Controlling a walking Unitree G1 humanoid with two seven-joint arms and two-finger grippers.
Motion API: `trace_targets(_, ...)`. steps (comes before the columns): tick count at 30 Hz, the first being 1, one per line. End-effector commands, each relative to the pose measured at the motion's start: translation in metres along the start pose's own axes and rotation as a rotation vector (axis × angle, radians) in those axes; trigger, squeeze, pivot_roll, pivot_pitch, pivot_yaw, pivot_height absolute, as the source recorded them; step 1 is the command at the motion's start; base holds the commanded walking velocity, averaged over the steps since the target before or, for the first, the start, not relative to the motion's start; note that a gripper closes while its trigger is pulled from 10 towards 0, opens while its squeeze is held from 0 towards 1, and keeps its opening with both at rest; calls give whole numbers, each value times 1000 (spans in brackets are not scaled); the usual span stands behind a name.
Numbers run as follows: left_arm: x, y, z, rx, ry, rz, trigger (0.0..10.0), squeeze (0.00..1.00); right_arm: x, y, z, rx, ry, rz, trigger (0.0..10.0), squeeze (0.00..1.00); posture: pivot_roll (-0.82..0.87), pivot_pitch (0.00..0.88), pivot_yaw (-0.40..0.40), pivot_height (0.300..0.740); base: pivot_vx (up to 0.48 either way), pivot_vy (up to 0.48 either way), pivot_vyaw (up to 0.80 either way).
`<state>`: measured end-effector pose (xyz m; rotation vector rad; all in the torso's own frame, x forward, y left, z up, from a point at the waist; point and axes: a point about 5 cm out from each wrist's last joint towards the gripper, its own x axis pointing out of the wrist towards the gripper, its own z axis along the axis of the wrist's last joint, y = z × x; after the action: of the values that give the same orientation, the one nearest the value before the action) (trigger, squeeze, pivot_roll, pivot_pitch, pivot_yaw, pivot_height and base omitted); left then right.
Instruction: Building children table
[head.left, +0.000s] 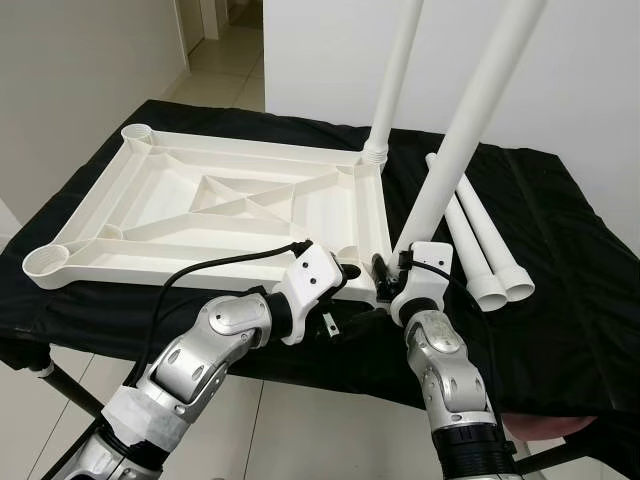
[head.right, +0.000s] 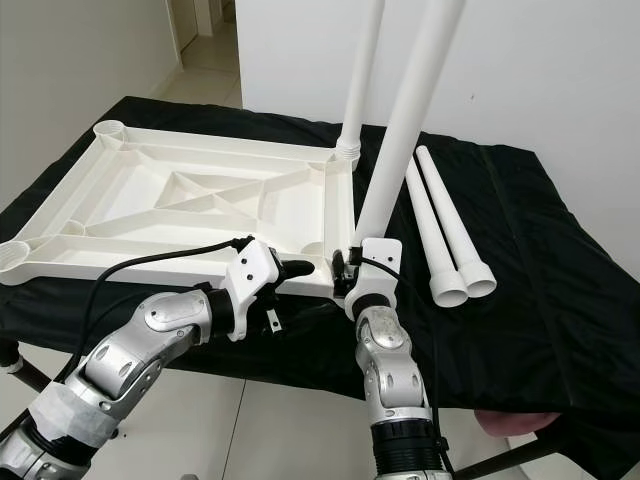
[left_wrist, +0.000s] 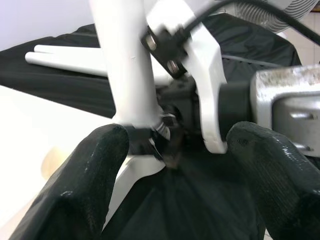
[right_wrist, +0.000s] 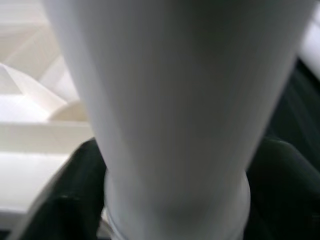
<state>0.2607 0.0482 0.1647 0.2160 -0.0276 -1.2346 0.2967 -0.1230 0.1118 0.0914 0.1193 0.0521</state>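
An upturned white plastic table top lies on a black cloth. One white leg stands upright in its far right corner socket. A second white leg leans to the right from the near right corner, and my right gripper is shut on its lower end. My left gripper is beside that corner, open, its black fingers either side of the leg's base without touching it. Two loose legs lie side by side on the cloth to the right.
The black-draped work surface ends at a front edge just under my arms, with tiled floor below. A white wall stands behind, and a doorway opens at the far left. A pink object shows at the lower right.
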Motion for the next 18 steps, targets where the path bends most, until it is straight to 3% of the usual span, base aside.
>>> trace_targets(1,-1,1,3,31,3,-51,10000,0,-1,5,-3,12,13,33,10000,1000,-51,0,-53,740,0,0,0)
trace_targets(6,-2,2,4,32,4,-48,10000,0,-1,6,4,2,-33,106,10000,1000,-48,0,-55,740,0,0,0)
trace_targets(8,-3,2,4,33,5,-47,10000,0,0,1,10,-46,-56,158,10000,1000,-47,0,-57,740,0,0,0)
trace_targets(9,-3,2,4,34,6,-46,10000,0,2,-3,14,-69,-62,186,10000,502,-47,0,-57,740,0,0,0)
trace_targets(13,-4,2,4,34,7,-47,10000,0,3,-6,17,-88,-66,217,10000,502,-47,0,-57,740,0,0,0)
trace_targets(14,-4,2,4,33,7,-47,10000,0,5,-10,20,-122,-69,263,10000,0,-45,0,-57,740,0,0,0)
trace_targets(16,-4,2,4,32,7,-46,10000,0,8,-18,26,-213,-87,335,10000,0,-45,0,-57,740,0,0,0)
trace_targets(18,-4,3,4,32,7,-46,10000,0,9,-21,27,-236,-91,351,10000,0,-45,0,-57,740,0,0,0)
